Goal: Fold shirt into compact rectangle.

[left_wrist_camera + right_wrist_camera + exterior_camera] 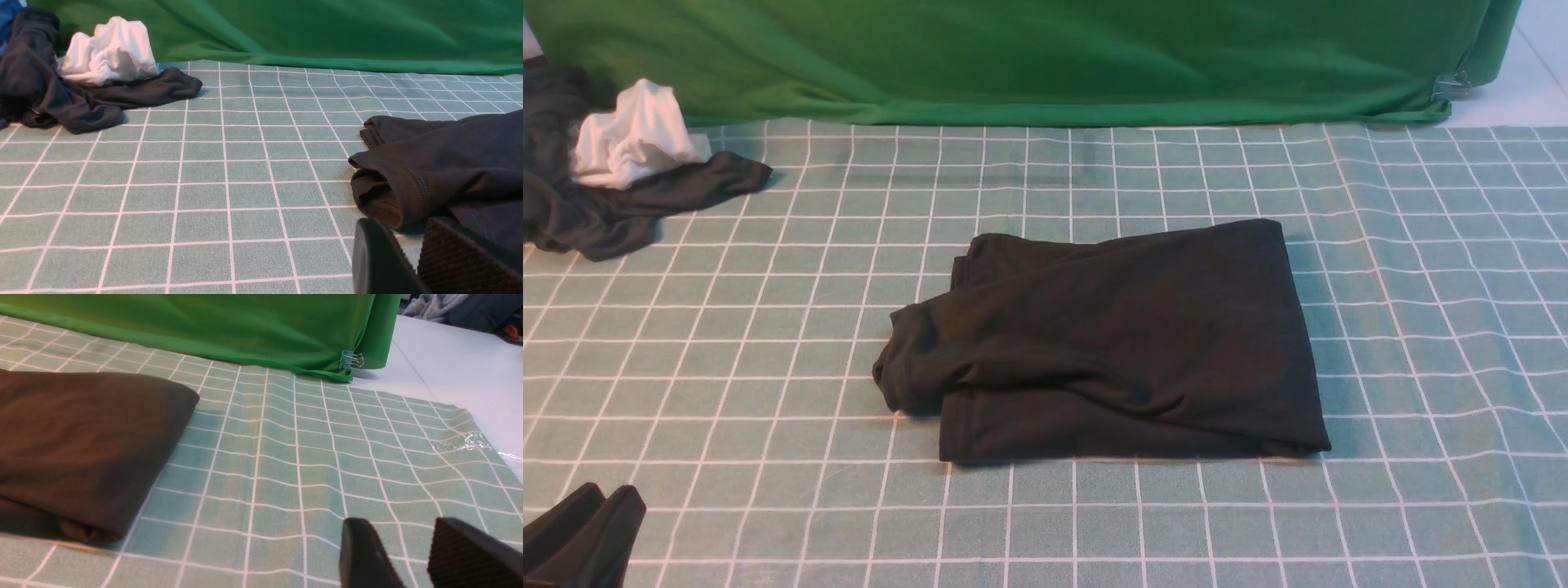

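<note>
No readable text, label or number anywhere.

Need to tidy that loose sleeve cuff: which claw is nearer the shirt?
Left, probably. The left claw sits a few grid squares short of the shirt at its cuff; the right claw is off the shirt's right edge, a few grid squares away.

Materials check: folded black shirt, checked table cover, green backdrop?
Folded black shirt: thin matte knit, probably cotton jersey; soft creases, stitched hem. Teal white-checked table cover: likely printed woven cloth; it ripples at its edge. Green backdrop: smooth draped fabric, faint sheen.
</note>
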